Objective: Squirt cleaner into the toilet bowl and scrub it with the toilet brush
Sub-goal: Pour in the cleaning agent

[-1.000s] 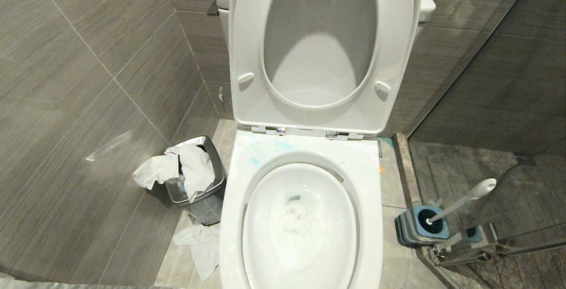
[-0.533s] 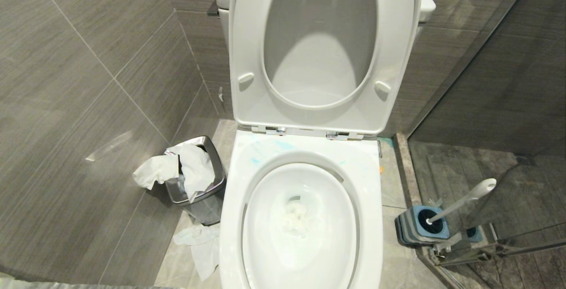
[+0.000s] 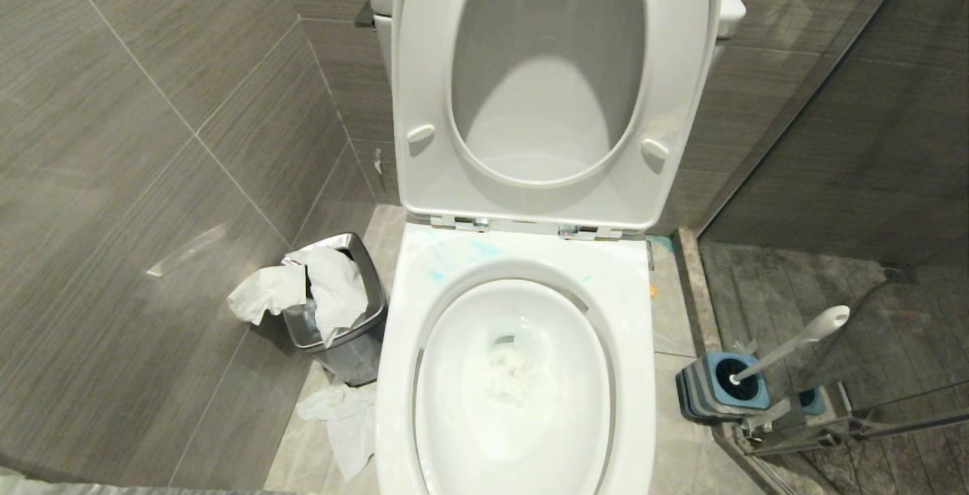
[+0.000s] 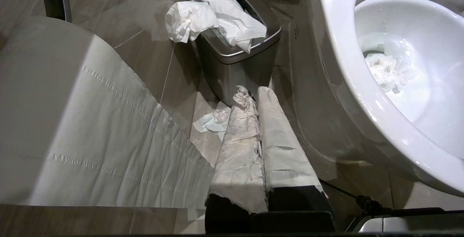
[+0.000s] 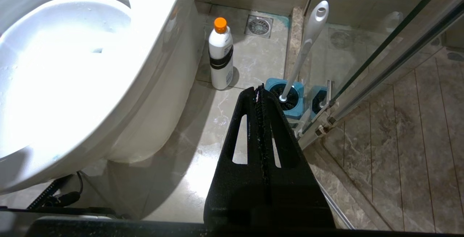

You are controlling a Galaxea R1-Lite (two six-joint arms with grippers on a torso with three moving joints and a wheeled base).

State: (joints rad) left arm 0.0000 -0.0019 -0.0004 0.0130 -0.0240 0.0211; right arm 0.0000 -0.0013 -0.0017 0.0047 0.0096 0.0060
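Neither arm is seen from the head, both claws, left point(image 4: 253, 94) and right point(image 5: 259, 90), are pressed together on nothing, and the brush point(image 3: 791, 347) head is hidden in its holder point(image 3: 719, 389).

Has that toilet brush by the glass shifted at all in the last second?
No. The toilet brush stands in its blue holder exactly as before, beside the toilet bowl.

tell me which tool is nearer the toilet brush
Right. The right tool hangs shut just short of the toilet brush standing in its holder; the left tool is beyond the toilet bowl, by the waste bin.
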